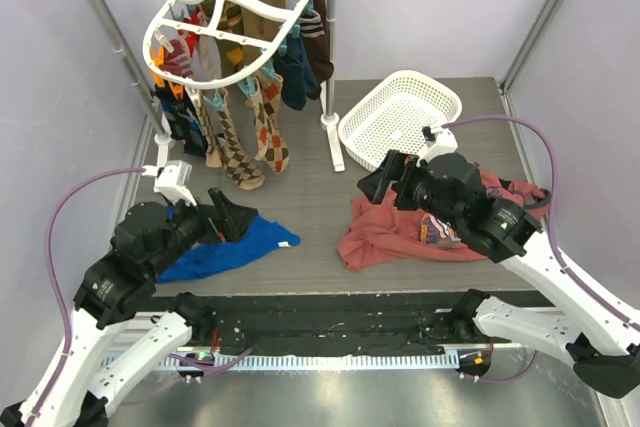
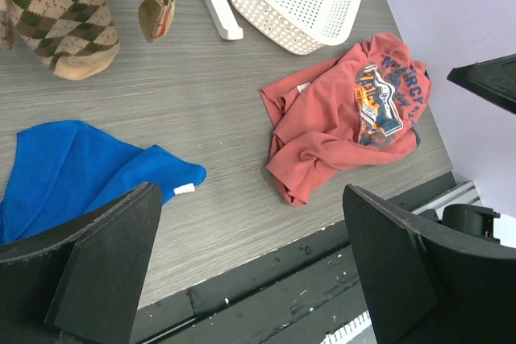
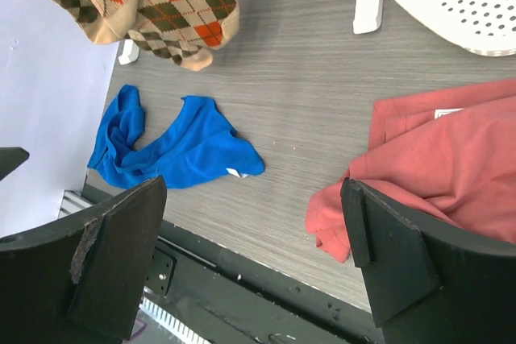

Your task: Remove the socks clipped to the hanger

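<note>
Socks (image 1: 240, 147) are gripped by neither arm. Nearest, left gripper (image 1: 232, 217) is hovered over blue shirt (image 1: 240, 247), jaws spread wide; right gripper (image 1: 375, 179) is posed over red shirt (image 1: 385, 237), jaws likewise wide. Beyond, only perforated floor is seen inside white basket (image 1: 395, 112). Farthest, socks are clipped to the hanger (image 1: 232, 37), hung on rail stand (image 1: 330, 57) at back left, argyle ones hanging above the worktop (image 1: 320, 207).

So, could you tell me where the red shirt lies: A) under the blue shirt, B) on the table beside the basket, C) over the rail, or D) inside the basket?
B: the red shirt lies crumpled on the table, just outside the basket.
</note>
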